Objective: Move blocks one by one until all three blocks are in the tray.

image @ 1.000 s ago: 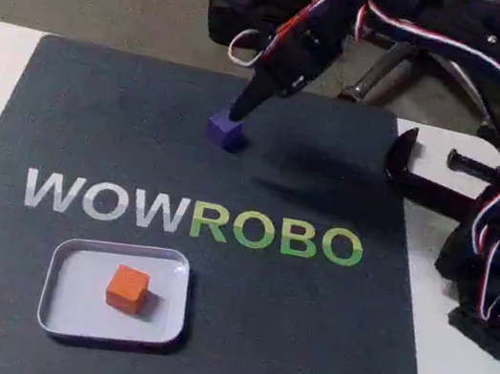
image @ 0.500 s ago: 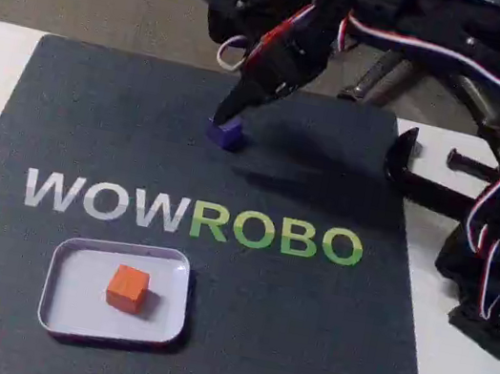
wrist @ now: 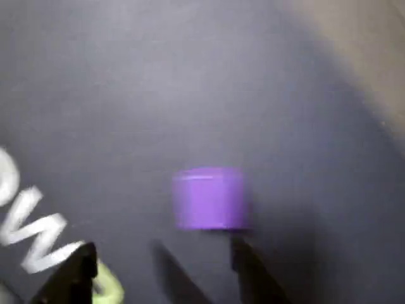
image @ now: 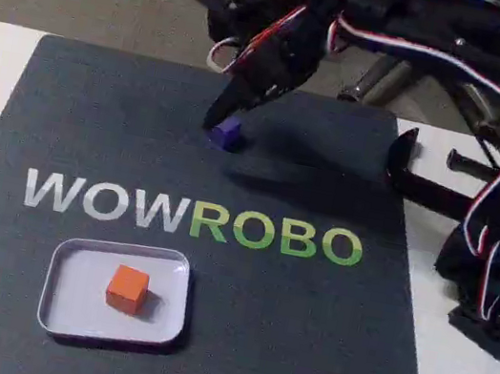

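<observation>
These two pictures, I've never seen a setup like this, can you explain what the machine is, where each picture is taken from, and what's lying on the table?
It is a small robot arm clamped to a table, with a two-finger tool at its end. One picture comes from a fixed camera looking down across the table. The other comes from a camera riding on the arm's wrist, looking past the tool's fingers at the surface. A dark mat with big lettering covers the table. On it sit a white tray holding an orange block, and a purple block farther back. The tool is open, right beside the purple block, and holds nothing.
</observation>
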